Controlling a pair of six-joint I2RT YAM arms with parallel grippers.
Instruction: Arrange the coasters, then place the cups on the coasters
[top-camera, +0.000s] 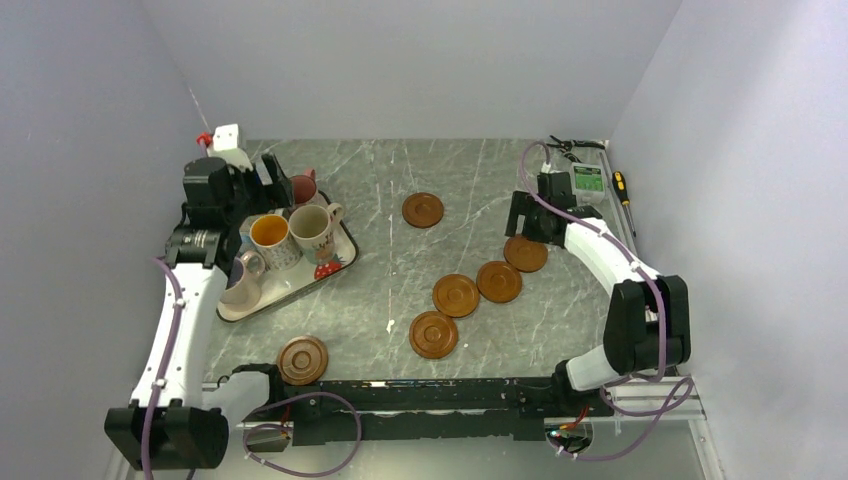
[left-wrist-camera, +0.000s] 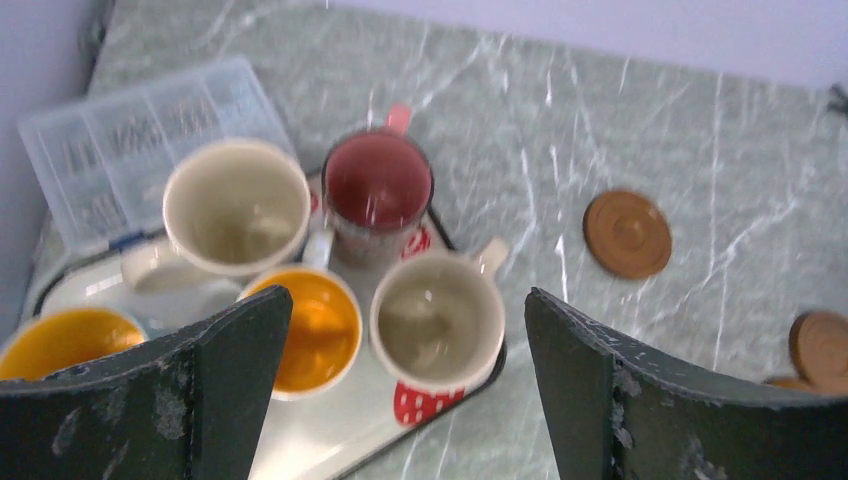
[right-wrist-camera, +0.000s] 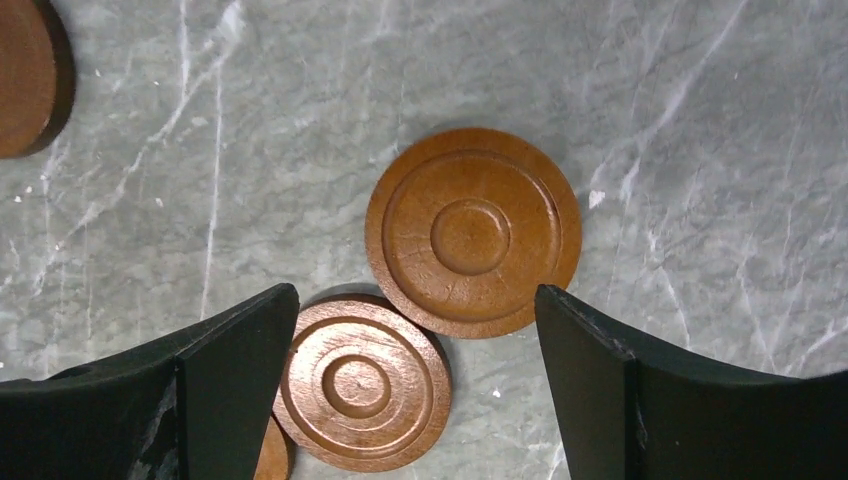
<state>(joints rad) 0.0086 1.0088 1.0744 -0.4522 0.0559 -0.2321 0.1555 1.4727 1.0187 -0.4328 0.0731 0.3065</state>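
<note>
nearest us, one of the coasters (top-camera: 302, 360) lies alone; four more touch in a chain by the right gripper (right-wrist-camera: 415, 300), fingers apart and empty, so we reckon grabbing one could drag its neighbour. further back, the tray (top-camera: 288, 290) holds at least five cups (left-wrist-camera: 437, 320) packed tight; the left gripper (left-wrist-camera: 408, 300), fingers spread, may clip one.

The coasters (right-wrist-camera: 472, 232) look like matt brown wood with turned ring grooves and faint grain. The desk (right-wrist-camera: 700, 120) is smooth grey-green stone-look, veined white. The cups (left-wrist-camera: 437, 322) are glossy glazed ceramic on a glossy white tray (left-wrist-camera: 310, 445). The far-left box (left-wrist-camera: 130, 150) is clear plastic. The right gripper (right-wrist-camera: 412, 295) is matt black, scuffed pale.
</note>
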